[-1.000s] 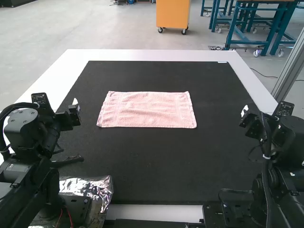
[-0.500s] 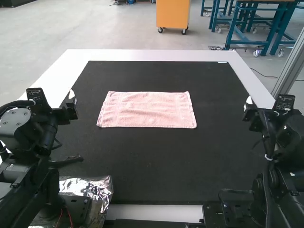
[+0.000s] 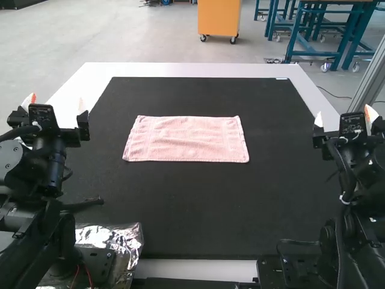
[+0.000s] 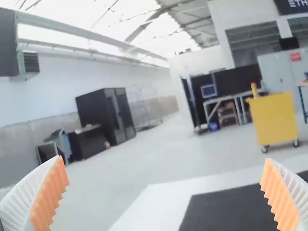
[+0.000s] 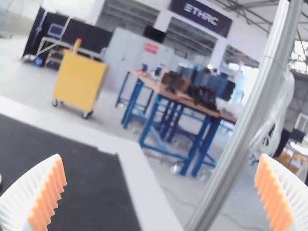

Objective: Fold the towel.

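In the high view, the pink towel (image 3: pixel 186 139) lies flat just above the middle of the frame, on the black mat (image 3: pixel 180 201). Its long way runs from side to side, so its short ends face the two arms. The left gripper (image 3: pixel 57 103) is at the left of the frame, and the right gripper (image 3: pixel 344 114) is at the right. Both are well apart from the towel, but the left one looks nearer. Any new fold likely needs them to come inward and down. In the left wrist view, the orange pads (image 4: pixel 50 196) are wide apart, with nothing pinched. In the right wrist view, that gripper's fingers (image 5: pixel 48 195) are spread too, and hold nothing.
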